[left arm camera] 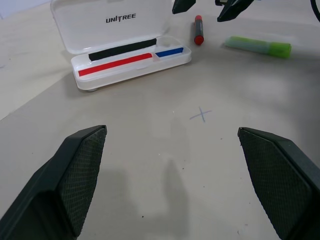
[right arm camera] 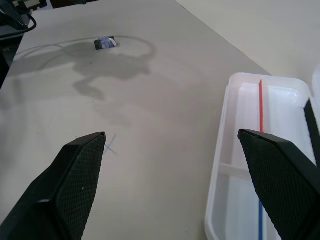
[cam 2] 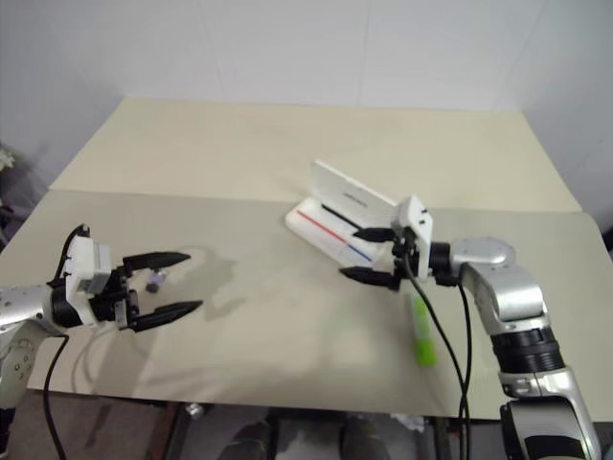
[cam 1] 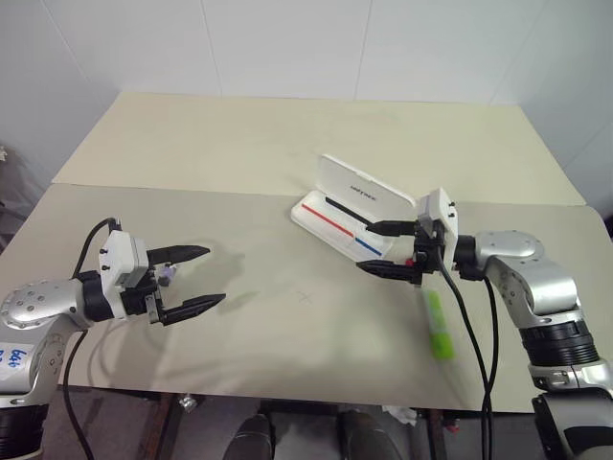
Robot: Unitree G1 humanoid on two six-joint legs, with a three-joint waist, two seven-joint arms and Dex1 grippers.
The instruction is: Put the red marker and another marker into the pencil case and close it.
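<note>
"UNITREE" on pencil case (left arm camera: pixel 120 47) lid.

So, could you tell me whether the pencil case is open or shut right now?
Open: the pencil case has its lid raised behind the tray, whose red-and-blue line shows, with no marker inside.

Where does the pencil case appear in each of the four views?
Left eye view: pencil case, lid up, right of centre, beside the right gripper.
Right eye view: pencil case, just right of centre.
Left wrist view: pencil case, upper left, lid raised.
Right wrist view: its open tray, at the right edge.
Shared landmark: the red-and-blue line inside.
</note>
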